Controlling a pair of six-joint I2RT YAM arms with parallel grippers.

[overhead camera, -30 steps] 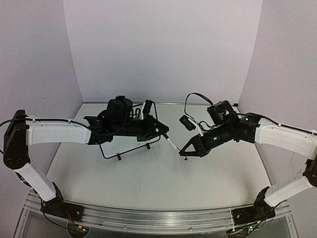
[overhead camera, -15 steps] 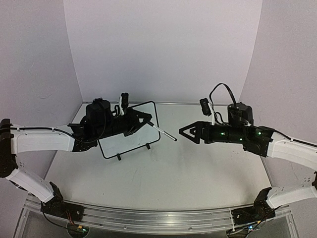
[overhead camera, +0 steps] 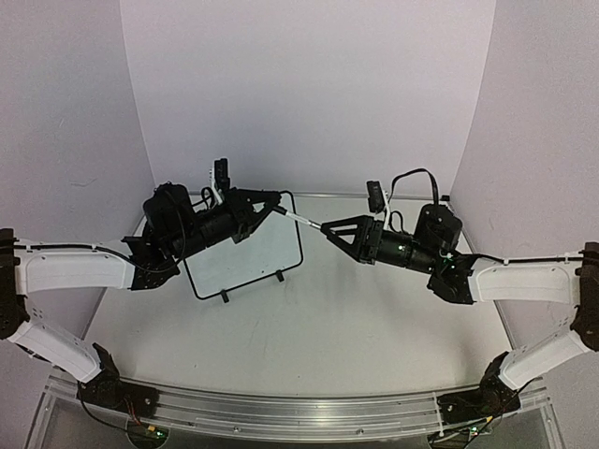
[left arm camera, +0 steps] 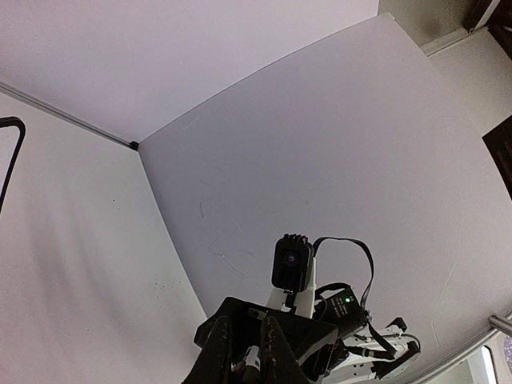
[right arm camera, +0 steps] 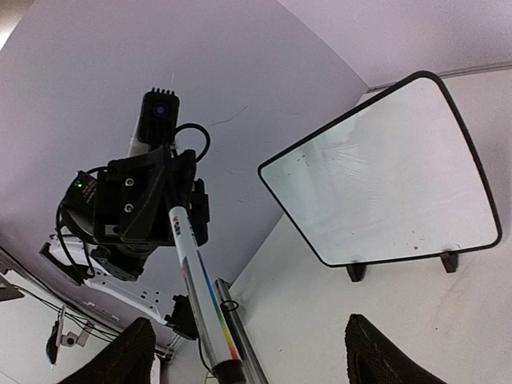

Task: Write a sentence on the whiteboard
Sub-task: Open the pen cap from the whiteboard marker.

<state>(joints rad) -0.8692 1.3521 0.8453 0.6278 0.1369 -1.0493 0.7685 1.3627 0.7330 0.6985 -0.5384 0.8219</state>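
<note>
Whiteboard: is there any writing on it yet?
Blank: in the right wrist view the whiteboard is bare white, only faint specks.

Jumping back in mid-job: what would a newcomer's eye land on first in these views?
A marker bridges the two arms in mid-air above the table. One end is clamped in the left tool, and the other reaches into the open right tool. Just beneath the left tool, the whiteboard stands on its two feet, with no readable writing on its face.
</note>
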